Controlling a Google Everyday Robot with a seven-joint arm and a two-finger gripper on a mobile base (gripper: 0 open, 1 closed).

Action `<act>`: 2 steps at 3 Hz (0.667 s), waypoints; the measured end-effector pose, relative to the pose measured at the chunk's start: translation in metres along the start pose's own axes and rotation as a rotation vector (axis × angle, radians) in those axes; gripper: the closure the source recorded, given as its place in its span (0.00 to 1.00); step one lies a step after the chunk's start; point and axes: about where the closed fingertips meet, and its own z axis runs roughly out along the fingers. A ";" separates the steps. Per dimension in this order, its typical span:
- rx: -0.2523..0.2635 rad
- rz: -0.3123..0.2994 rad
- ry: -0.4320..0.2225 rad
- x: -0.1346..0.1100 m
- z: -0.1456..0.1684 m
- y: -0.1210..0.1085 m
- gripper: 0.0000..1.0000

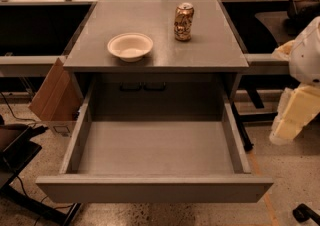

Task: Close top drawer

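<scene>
Camera view: top drawer (155,188) pulled wide open; bowl (130,46) and can (183,21) on the worktop (210,52) above it. The claw (295,115) hangs right of the drawer, spread wide.

One top drawer (155,189), one bowl (130,46), one can (183,22), one cardboard box (52,92), one gripper (286,125) at right edge.

You see the top drawer (155,150) wide open — a bowl (130,46) and can (183,21) stand apart on the cabinet top (212,47), gripper (289,122) well off to its right.
</scene>
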 end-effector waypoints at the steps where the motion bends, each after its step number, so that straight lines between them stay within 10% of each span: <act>1: 0.051 0.052 -0.062 0.015 0.022 0.050 0.26; 2: 0.074 0.112 -0.112 0.036 0.045 0.097 0.49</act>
